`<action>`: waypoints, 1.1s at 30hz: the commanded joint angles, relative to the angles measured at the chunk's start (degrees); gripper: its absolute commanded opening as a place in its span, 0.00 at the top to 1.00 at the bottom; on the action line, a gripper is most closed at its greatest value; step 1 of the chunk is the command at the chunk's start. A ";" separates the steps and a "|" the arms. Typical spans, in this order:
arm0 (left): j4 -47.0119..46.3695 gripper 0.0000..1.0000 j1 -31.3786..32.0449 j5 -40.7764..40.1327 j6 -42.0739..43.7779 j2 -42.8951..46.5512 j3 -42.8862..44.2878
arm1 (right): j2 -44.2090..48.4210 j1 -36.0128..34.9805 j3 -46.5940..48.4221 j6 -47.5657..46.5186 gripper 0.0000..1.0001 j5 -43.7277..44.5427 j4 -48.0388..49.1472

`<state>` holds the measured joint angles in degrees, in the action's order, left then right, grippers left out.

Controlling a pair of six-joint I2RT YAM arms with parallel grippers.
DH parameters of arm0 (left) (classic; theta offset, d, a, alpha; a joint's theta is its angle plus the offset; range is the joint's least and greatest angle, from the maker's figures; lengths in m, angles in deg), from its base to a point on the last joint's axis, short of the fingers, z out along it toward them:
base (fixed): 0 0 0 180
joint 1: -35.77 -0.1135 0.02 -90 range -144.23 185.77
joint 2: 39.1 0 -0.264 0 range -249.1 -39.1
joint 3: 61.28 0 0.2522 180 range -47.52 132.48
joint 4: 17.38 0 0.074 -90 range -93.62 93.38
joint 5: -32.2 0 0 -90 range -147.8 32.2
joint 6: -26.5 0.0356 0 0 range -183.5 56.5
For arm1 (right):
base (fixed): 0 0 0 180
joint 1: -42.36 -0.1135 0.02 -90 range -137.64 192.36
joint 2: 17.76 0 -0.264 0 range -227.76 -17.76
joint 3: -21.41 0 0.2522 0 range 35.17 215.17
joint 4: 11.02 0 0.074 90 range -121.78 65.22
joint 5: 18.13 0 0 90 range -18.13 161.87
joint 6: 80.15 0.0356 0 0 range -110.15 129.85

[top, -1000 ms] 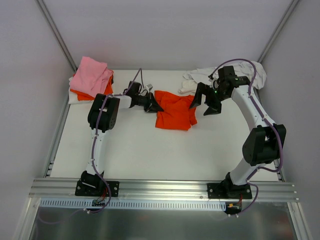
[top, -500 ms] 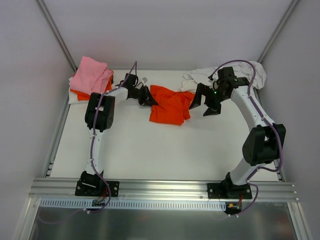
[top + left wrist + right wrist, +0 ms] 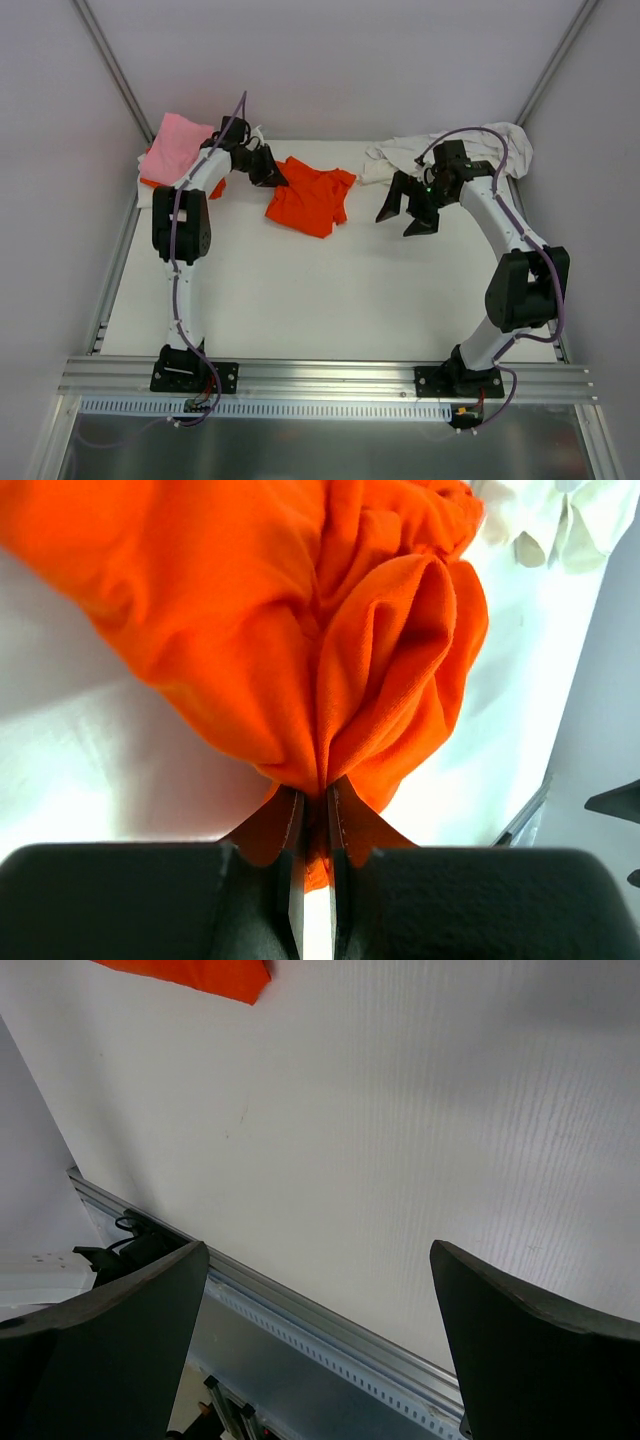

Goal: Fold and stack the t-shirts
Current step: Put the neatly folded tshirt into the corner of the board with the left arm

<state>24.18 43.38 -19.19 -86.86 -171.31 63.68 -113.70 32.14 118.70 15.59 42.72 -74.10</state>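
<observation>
Beside the far-left stack (image 3: 180, 152), left fingers (image 3: 250, 895) clamped a bunched orange t-shirt (image 3: 305, 198), not yet stacked; right fingers (image 3: 110, 1330) hung wide apart, empty; crumpled white t-shirts (image 3: 388, 155) awaited folding.

Overhead rear view, two wrist close-ups

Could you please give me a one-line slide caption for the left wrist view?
Left gripper shut on a bunched fold of the orange t-shirt, white table beneath.
</observation>
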 commanded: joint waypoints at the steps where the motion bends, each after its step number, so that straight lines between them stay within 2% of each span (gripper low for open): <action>1: 6.48 1.00 -1.73 -2.40 3.75 4.67 3.06 | 3.30 -0.24 -0.64 0.94 0.00 -1.88 2.29; 10: 18.25 1.00 -3.84 -4.16 7.27 2.65 11.23 | 3.57 -0.24 -2.75 1.47 0.01 -3.28 5.11; 21: 25.29 1.00 -5.42 -2.31 5.78 0.19 15.81 | 3.92 -0.24 -3.37 1.03 0.00 -3.90 5.81; 25: 24.95 1.00 -5.77 2.16 3.50 0.10 11.25 | 3.57 -0.15 -3.11 0.94 0.01 -4.08 5.73; 26: 23.12 1.00 -5.86 4.09 2.71 0.45 7.58 | 3.57 -0.15 -3.02 0.94 0.01 -4.16 5.64; 30: 18.11 1.00 -5.68 5.77 0.68 4.13 -0.78 | 3.39 -0.15 -2.84 0.86 0.01 -4.25 5.38; 33: 17.56 1.00 -5.51 6.74 0.85 5.20 -3.79 | 3.22 -0.15 -2.49 0.85 0.01 -4.34 5.37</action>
<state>43.02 37.96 -16.74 -84.21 -170.89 61.67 -112.63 32.08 115.46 16.62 39.60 -68.94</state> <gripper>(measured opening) 0.055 0.993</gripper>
